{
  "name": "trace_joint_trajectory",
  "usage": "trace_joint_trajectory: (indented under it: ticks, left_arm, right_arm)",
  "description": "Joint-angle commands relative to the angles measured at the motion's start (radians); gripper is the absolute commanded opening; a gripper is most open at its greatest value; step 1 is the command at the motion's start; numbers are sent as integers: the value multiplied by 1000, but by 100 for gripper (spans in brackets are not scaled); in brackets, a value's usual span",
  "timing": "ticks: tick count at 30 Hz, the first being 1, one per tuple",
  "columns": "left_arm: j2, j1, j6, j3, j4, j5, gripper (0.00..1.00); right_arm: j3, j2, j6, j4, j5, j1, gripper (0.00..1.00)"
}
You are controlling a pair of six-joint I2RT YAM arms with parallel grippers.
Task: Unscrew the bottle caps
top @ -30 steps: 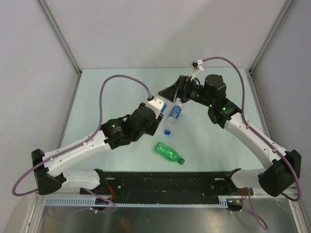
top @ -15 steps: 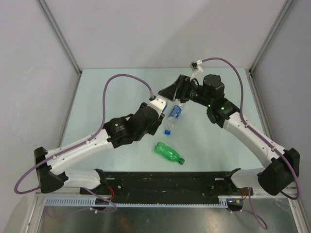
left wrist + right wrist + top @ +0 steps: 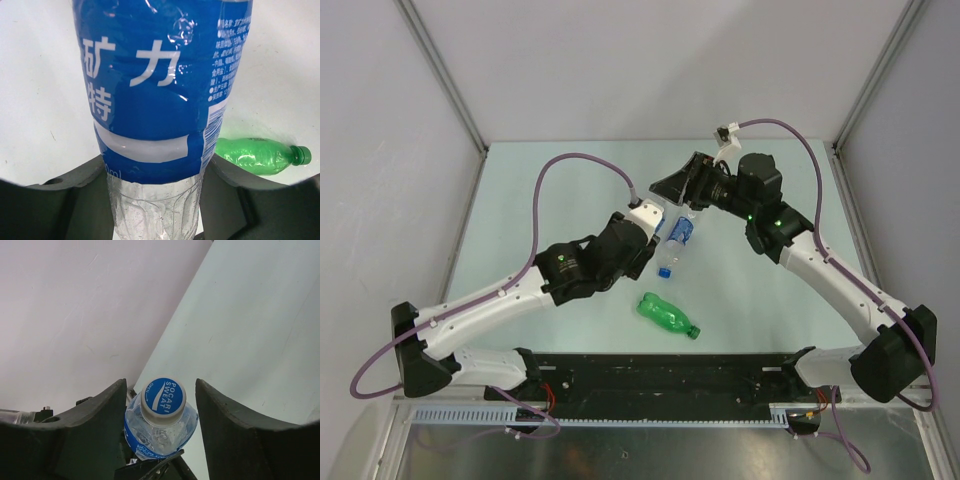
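You have none of the three caps off yet: your left gripper [image 3: 155, 172] clamps the clear, blue-labelled plastic bottle [image 3: 150, 90] over the worktop's [image 3: 520, 200] middle, while your right gripper's [image 3: 160, 390] parted jaws flank its round white-rimmed cap [image 3: 163, 396], not touching.

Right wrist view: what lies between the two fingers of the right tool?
The blue-and-white cap on the clear bottle lies there, with a narrow gap to each finger. The right wrist view shows it.
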Motion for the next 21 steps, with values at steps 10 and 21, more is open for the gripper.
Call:
trace_joint_trajectory:
  ticks: [10, 21]
  left_arm:
    - [5, -10, -11, 19, 13, -22, 0]
    - [-28, -10, -12, -16, 42, 31, 0]
  right_arm:
    - [45, 0, 8, 28, 26, -4, 4]
    - [44, -22, -85, 31, -14, -2, 0]
